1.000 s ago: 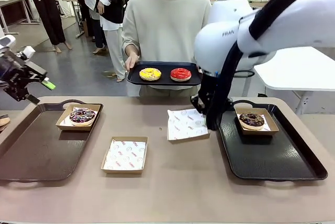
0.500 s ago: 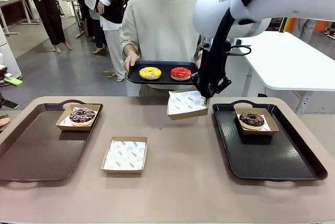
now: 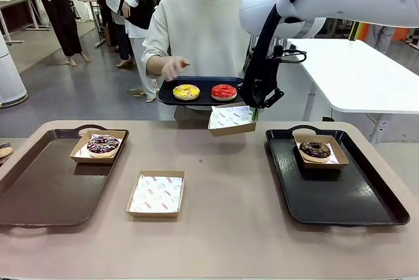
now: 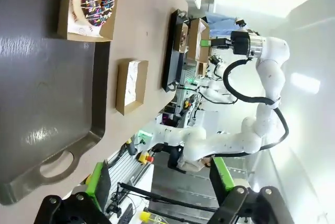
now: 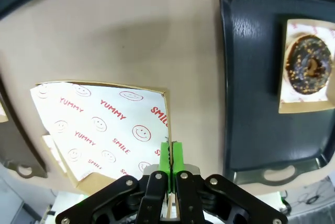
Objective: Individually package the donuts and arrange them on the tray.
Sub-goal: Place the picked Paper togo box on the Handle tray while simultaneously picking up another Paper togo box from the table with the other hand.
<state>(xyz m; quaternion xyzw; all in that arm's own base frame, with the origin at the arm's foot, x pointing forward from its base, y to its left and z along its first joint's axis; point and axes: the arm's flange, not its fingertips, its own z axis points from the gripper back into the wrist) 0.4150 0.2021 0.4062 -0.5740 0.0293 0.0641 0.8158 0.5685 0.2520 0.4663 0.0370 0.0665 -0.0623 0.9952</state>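
My right gripper [image 3: 254, 110] is shut on the rim of a paper-lined cardboard box [image 3: 230, 120] and holds it in the air just below the person's black tray [image 3: 167, 100]. On that tray lie a yellow sprinkled donut [image 3: 186, 91] and a red donut [image 3: 224, 91], with the person's hand [image 3: 173, 67] above the yellow one. The right wrist view has the green pads [image 5: 165, 157] pinched on the box's edge [image 5: 166, 110]. A purple sprinkled donut [image 3: 103, 144] sits boxed on the left tray [image 3: 46, 192]. A chocolate donut [image 3: 315, 150] sits boxed on the right tray [image 3: 337, 195]. My left gripper [image 4: 159, 182] is open, off to the side of the left tray [image 4: 47, 77].
An empty paper-lined box [image 3: 156, 193] rests on the table between the two trays. The person stands at the far edge holding the black tray. A white table [image 3: 366, 84] stands behind at the right.
My right arm has lifted the box off the table up toward the person's tray. The left arm has drawn out of the front view. The person's hand rose off the tray rim.
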